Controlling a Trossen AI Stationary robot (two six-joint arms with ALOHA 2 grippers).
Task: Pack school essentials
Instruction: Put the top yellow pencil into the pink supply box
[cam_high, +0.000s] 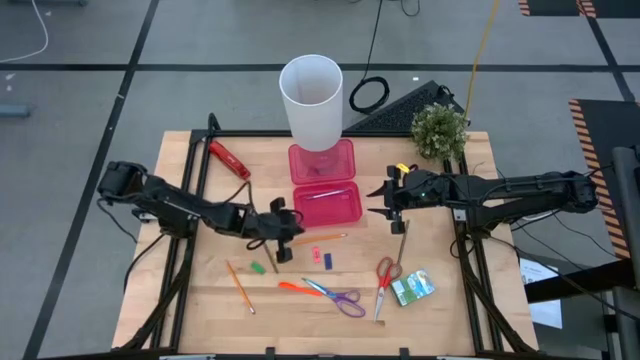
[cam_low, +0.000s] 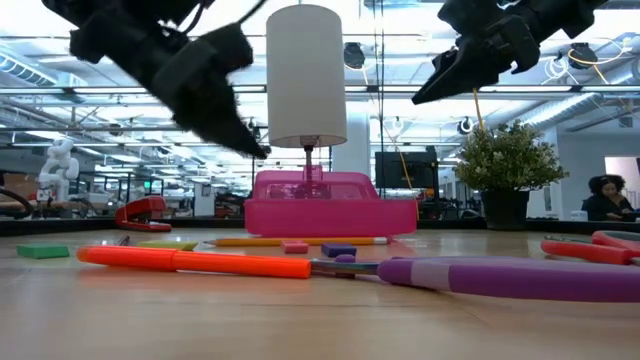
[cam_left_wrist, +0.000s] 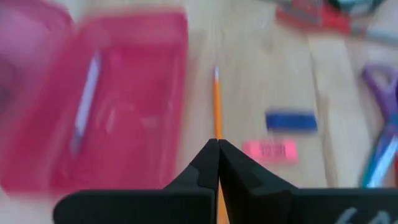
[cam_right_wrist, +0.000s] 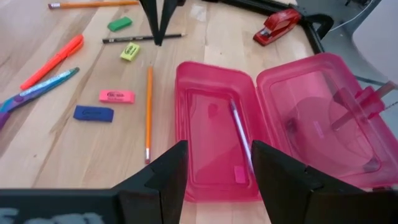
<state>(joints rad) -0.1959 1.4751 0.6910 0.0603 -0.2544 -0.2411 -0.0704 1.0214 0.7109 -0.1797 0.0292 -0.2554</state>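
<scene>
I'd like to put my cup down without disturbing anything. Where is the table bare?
Bare wood lies at the far left, between the red stapler and the table's left edge, and along the right edge past the green-white packet. It's crowded in front of the pink box: pencils, erasers, scissors.

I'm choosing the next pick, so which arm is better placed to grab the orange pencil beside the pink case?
Left, probably. Its shut pincer hangs right above the orange pencil; the right pincer, open, hovers at the pink case.
</scene>
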